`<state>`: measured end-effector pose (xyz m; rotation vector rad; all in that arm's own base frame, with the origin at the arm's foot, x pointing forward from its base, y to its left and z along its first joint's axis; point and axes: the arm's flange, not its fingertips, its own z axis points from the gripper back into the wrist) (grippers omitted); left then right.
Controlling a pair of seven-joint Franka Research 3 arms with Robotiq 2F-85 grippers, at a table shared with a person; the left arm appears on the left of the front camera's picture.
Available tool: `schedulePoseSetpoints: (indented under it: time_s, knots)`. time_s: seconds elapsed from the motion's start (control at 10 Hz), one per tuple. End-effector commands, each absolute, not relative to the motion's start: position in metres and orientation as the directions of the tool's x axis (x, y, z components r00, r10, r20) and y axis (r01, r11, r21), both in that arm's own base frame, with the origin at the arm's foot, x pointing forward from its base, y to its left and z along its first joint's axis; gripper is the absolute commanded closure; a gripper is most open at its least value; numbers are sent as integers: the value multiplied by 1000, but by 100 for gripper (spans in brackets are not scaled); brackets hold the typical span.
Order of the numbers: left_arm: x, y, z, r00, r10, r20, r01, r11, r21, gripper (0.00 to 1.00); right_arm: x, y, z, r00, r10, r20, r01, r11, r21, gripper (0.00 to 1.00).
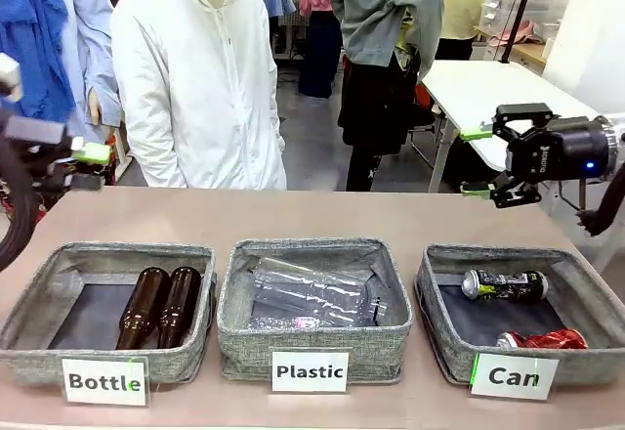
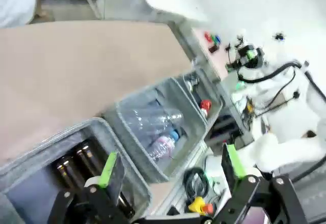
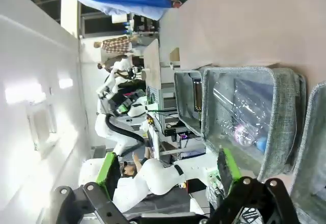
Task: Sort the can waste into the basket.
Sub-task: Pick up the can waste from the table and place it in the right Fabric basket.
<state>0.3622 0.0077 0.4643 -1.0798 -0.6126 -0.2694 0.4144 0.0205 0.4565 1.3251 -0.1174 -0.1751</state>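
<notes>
Cans both lie inside the "Can" basket [image 1: 444, 337]: the black printed can [image 1: 504, 284] toward its 12 o'clock wall, the crushed red can [image 1: 543, 340] at 5 o'clock, so sorting looks finished (no can shows on the table [image 1: 312, 217]). Beside it sit the "Plastic" basket [image 1: 234, 337] with clear bottles [image 1: 311, 295] and the "Bottle" basket [image 1: 29, 352] with brown bottles [image 1: 159, 306]. Both the right gripper [image 1: 481, 161], at the basket's 12 o'clock, and the left gripper [image 1: 90, 166] hang raised with fingers apart and empty, nothing obstructing.

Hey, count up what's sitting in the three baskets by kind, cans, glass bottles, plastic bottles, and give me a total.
Drink cans: 2, the black can and the crushed red can, both in the Can basket.
Brown glass bottles: 2, in the Bottle basket.
Clear plastic bottles: at least 2, overlapping, in the Plastic basket.
Total: at least 6.
</notes>
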Motion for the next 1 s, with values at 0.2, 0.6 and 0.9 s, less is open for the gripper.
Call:
schedulePoseSetpoints:
  time_s: [0.2, 0.6, 0.9]
  knots:
    - [379, -11, 483, 825, 5, 566, 499, 463, -732, 0, 414, 27, 454, 982, -186, -16, 62, 246, 967, 0]
    - [379, -11, 483, 825, 5, 566, 499, 463, -732, 0, 414, 27, 454, 982, -186, -16, 62, 246, 967, 0]
    - [379, -11, 483, 825, 5, 566, 499, 463, -732, 0, 414, 27, 454, 982, -186, -16, 62, 246, 967, 0]
